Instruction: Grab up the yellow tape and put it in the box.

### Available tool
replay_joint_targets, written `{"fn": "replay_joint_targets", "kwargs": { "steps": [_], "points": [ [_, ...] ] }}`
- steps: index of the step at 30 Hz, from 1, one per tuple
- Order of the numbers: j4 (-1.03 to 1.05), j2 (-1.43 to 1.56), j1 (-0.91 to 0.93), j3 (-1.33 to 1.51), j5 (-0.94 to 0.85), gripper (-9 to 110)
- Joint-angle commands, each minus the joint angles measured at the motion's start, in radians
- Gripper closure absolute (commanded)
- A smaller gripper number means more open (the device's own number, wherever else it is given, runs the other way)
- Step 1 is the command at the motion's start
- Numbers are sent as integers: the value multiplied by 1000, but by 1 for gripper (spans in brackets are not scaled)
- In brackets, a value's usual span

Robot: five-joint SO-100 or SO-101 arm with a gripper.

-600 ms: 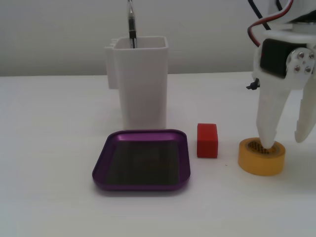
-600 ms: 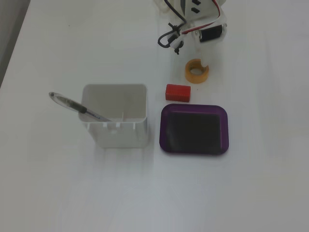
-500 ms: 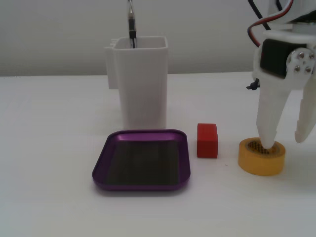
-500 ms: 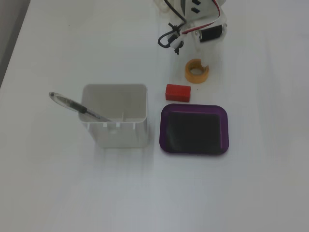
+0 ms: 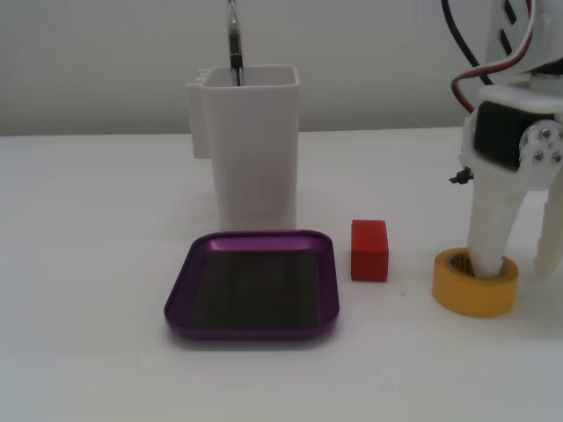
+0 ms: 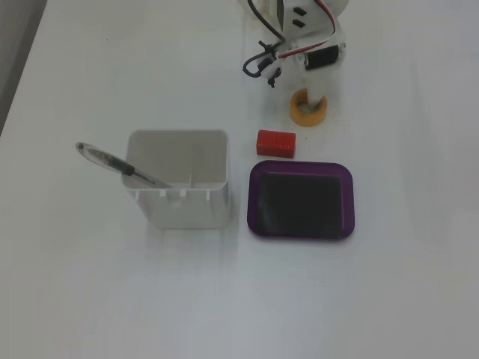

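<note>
The yellow tape (image 5: 471, 297) lies flat on the white table at the right; it also shows in the other fixed view (image 6: 300, 114). My gripper (image 5: 519, 268) (image 6: 316, 99) is down over it and open. One white finger (image 5: 488, 242) stands inside the roll's hollow core. The other finger (image 5: 552, 237) is outside the roll on its right, apart from the wall. The box, a shallow purple tray (image 5: 180, 303) (image 6: 253, 203), lies empty to the left of the tape in the front fixed view.
A red cube (image 5: 369, 251) (image 6: 276, 143) sits between the tape and the tray. A tall white container (image 5: 251, 154) (image 6: 187, 208) holding a pen (image 5: 234, 44) (image 6: 112, 161) stands behind the tray.
</note>
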Motion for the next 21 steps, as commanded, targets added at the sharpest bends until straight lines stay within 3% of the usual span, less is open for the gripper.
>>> {"fn": "replay_joint_targets", "kwargs": {
  "steps": [1,9,14,21],
  "points": [
    [-20,3,-5,-11,-9,87],
    [-41,3,-5,-12,-11,103],
    [-12,21,-8,-49,-11,102],
    [104,129,-8,-357,-11,102]
  ]
}}
